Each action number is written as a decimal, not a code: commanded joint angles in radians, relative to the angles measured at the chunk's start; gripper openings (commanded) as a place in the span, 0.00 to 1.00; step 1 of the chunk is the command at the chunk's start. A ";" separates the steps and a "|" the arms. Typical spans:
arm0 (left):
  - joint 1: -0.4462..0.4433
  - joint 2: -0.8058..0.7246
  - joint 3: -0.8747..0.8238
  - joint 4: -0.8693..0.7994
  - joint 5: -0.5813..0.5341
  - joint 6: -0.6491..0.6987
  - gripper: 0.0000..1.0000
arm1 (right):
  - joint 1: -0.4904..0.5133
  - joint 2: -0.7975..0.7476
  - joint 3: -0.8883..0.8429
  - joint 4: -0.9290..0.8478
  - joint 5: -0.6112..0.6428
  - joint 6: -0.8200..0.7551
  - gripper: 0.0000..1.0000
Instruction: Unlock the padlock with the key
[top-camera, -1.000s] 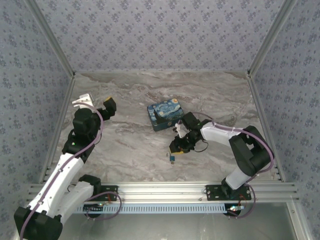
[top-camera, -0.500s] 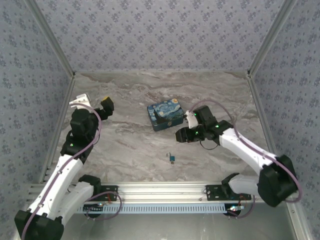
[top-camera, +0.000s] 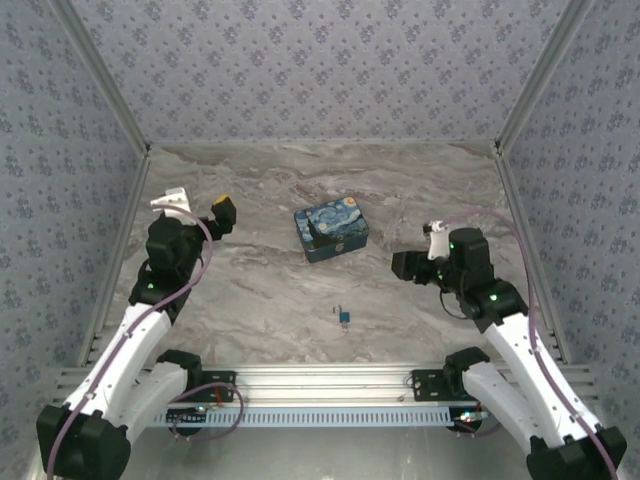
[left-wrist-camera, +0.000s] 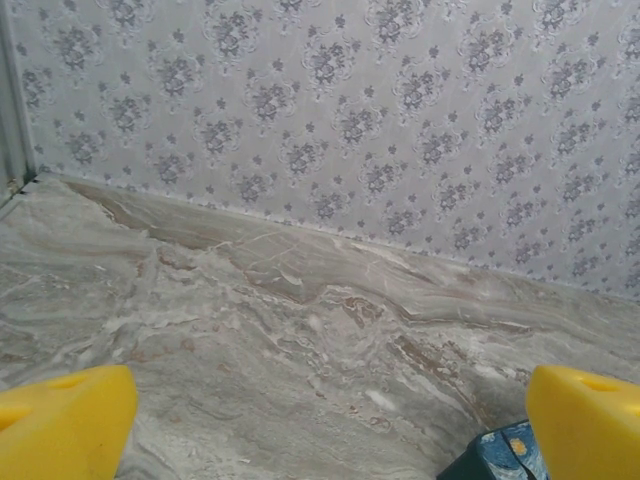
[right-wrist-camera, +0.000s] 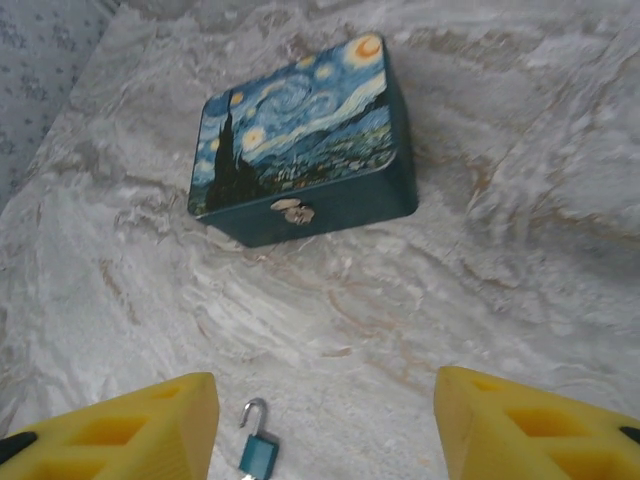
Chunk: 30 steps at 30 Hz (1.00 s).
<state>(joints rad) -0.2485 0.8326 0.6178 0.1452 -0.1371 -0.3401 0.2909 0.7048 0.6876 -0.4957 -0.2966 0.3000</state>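
Upper left: left gripper (top-camera: 222, 210), jaws wide, empty. Lower centre, below the starry box (top-camera: 331, 231): padlock (top-camera: 343, 318) lying alone, shackle (right-wrist-camera: 252, 411) seemingly sprung. Right: right gripper (top-camera: 405, 265) has withdrawn, jaws parted, empty. Unlocking looks done.

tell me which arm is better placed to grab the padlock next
Right. The right claw is open and nearer the padlock, and its wrist view has the padlock lying just ahead between the fingers. The left claw sits far off by the left wall, aimed at the back wall.
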 joint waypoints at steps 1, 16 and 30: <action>0.005 0.010 0.013 0.071 0.039 0.018 0.99 | -0.041 -0.051 -0.019 -0.008 0.003 -0.030 0.66; 0.005 0.007 0.011 0.028 -0.059 0.059 0.99 | -0.156 -0.215 -0.155 0.223 0.154 -0.006 1.00; 0.017 -0.004 -0.016 -0.078 -0.297 0.034 0.99 | -0.156 -0.227 -0.341 0.498 0.398 -0.227 1.00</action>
<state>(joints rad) -0.2443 0.8452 0.6147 0.0940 -0.3595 -0.2909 0.1413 0.4721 0.3889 -0.1177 0.0021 0.1211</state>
